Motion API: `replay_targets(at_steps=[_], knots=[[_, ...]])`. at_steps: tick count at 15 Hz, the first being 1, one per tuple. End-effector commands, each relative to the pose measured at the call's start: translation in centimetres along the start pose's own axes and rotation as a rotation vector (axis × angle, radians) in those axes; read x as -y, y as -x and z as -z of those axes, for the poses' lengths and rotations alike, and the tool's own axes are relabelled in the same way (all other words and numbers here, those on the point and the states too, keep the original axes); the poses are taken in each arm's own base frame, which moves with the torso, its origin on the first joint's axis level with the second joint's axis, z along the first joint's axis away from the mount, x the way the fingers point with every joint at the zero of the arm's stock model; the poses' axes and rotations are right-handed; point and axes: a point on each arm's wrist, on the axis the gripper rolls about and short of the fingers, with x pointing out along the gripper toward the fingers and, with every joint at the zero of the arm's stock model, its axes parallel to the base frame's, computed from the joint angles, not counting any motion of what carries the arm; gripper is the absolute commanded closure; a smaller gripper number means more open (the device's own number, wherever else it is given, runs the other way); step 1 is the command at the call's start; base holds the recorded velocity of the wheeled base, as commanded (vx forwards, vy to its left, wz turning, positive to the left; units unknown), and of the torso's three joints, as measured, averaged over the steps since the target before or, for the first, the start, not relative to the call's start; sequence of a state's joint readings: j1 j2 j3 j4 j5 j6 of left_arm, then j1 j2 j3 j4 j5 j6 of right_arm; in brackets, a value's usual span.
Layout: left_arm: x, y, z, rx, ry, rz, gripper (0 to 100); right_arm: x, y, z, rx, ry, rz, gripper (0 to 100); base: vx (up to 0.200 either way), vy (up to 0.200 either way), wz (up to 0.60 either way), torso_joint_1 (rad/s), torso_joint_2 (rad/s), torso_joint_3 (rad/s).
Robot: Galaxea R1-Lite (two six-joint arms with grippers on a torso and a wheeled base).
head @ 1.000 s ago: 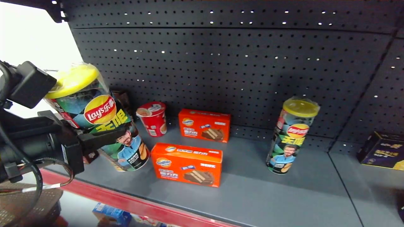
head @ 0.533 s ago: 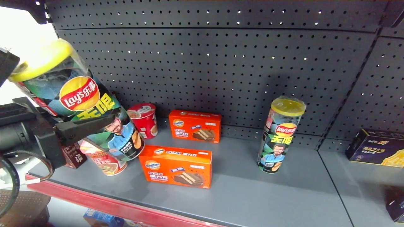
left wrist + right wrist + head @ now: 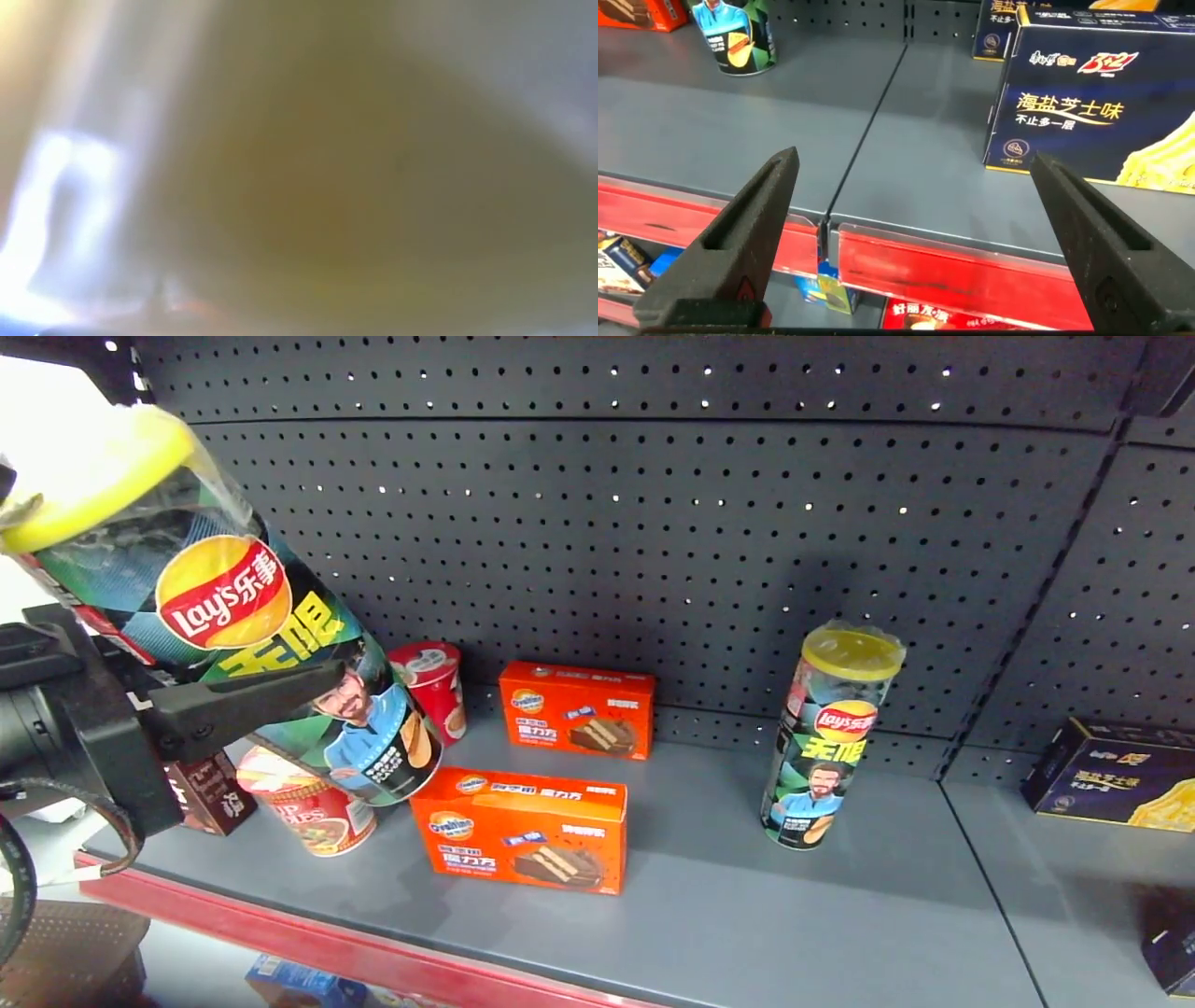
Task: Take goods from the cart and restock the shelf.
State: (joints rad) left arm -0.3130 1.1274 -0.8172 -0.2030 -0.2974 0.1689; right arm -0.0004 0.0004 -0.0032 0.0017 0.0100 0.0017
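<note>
Upward and leftward, the chip can (image 3: pixel 233 616) is being raised, tilted, above the shelf (image 3: pixel 747 915) at its left end. It is being clamped mid-body by the left gripper (image 3: pixel 299 686); the right gripper (image 3: pixel 915 252) is being held spread. Being judged light, thin-walled and film-slick, it is best gripped mid-tube, gently.

Shelf: you have a grey shelf (image 3: pixel 709 915) with a red front lip (image 3: pixel 280 926) and a perforated back panel (image 3: pixel 653 523).
Left end: your noodle cup (image 3: pixel 303 803) stands near the lip, with a dark brown box (image 3: pixel 201 795) just beside it.
Back row: you see a red cup (image 3: pixel 434 683) and the rear orange box (image 3: pixel 577 709) near the panel.
Middle: the front orange box (image 3: pixel 520 828) sits ahead of the rear one, not touching it.
Right of centre: your chip can (image 3: pixel 831 737) stands upright, alone.
Next bay: you see a dark blue box (image 3: pixel 1111 784) beyond the seam.
</note>
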Motion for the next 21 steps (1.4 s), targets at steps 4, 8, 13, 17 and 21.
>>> replay_targets(at_steps=[4,8,13,17,21], knots=[[0.02,-0.06,0.09,-0.003,0.001,0.002,100,0.0,0.0,0.0,0.0,0.0,0.002,0,0.0,0.0,-0.3,0.0,0.0,0.002],[0.02,-0.08,0.26,-0.009,0.003,0.002,100,0.0,0.0,0.0,0.0,0.0,0.0,0,0.0,0.0,0.0,0.0,0.0,0.0],[-0.05,-0.07,0.5,-0.017,0.006,-0.005,100,0.0,0.0,0.0,0.0,0.0,0.0,0,0.0,0.0,-0.12,0.0,0.0,0.0],[-0.1,-0.06,0.51,-0.018,0.006,-0.011,100,0.0,0.0,0.0,0.0,0.0,0.002,0,0.0,0.0,0.0,0.0,0.0,0.0],[-0.44,0.0,0.41,-0.018,0.008,-0.04,100,0.0,-0.02,0.0,-0.007,0.006,-0.006,0,0.0,0.0,0.0,0.0,0.0,0.0]])
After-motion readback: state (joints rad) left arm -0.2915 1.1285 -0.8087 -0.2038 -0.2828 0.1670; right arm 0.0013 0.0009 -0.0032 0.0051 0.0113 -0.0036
